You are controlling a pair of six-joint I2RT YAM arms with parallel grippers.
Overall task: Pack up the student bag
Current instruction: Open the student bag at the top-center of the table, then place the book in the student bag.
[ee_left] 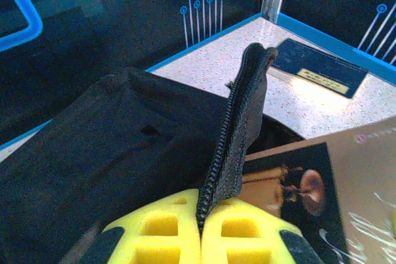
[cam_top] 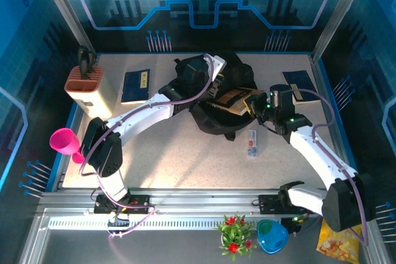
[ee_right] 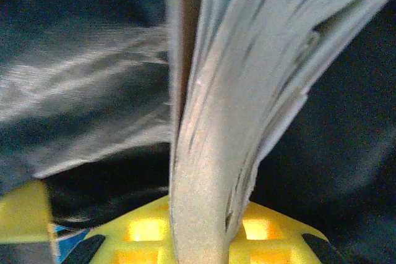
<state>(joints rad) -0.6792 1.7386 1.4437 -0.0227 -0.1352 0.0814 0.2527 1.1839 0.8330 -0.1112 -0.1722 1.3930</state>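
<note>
status: pinches zipper edge (ee_left: pixel 238 134) of student bag (cam_top: pixel 213 122) tight with left gripper (ee_left: pixel 201 217). clamps book (ee_right: pixel 216 109) by its pages with right gripper (ee_right: pixel 204 227) at bag's opening.

The bag (cam_top: pixel 210 119) lies mid-table (cam_top: pixel 185 159), a book (cam_top: pixel 238 99) half in its mouth. A booklet (cam_top: pixel 135 85) sits at its 9 o'clock with a holder (cam_top: pixel 90 88) beyond. A second booklet (cam_top: pixel 301 83) sits at 3 and a box (cam_top: pixel 252 143) at 5.

The speckled table (cam_top: pixel 185 159) bears the student bag (cam_top: pixel 210 122), left book (cam_top: pixel 136 86), right book (cam_top: pixel 303 81), beige holder (cam_top: pixel 86 91) and small white box (cam_top: pixel 252 142).
</note>
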